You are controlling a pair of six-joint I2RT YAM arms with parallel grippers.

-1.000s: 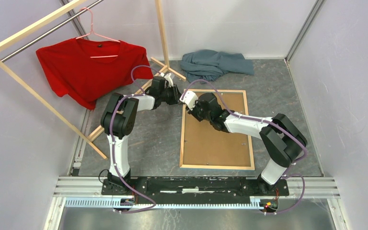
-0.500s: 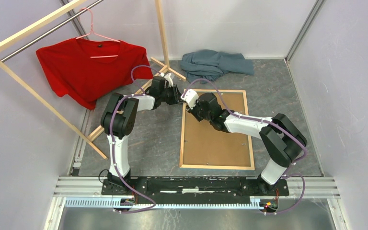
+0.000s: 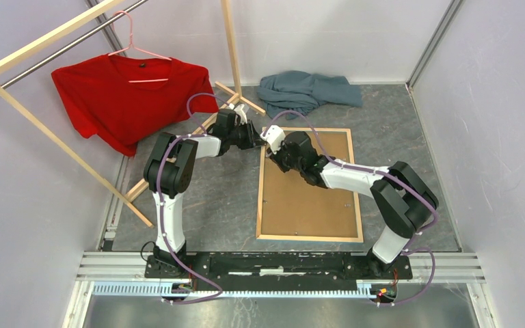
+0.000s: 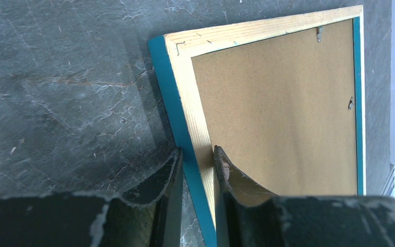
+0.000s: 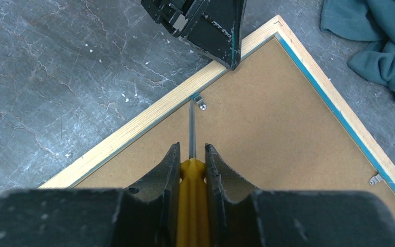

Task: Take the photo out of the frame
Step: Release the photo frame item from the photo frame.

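L gripper (image 4: 198,154) clamps frame (image 3: 260,198) rail; R gripper (image 5: 191,149) grips screwdriver (image 5: 191,177).
Frame lies back-up on grey bench (image 3: 212,198), right of centre, w/ brown backing board (image 3: 311,191) filling it; photo not visible. L gripper fingers pinch the left rail near far-left corner, one on the teal outer edge, one on the inner side. R gripper is clenched on the yellow handle, shaft tip at a metal tab (image 5: 199,101) on that rail, just beside L gripper. Blue-grey cloth (image 3: 307,90) lies near frame's far edge.
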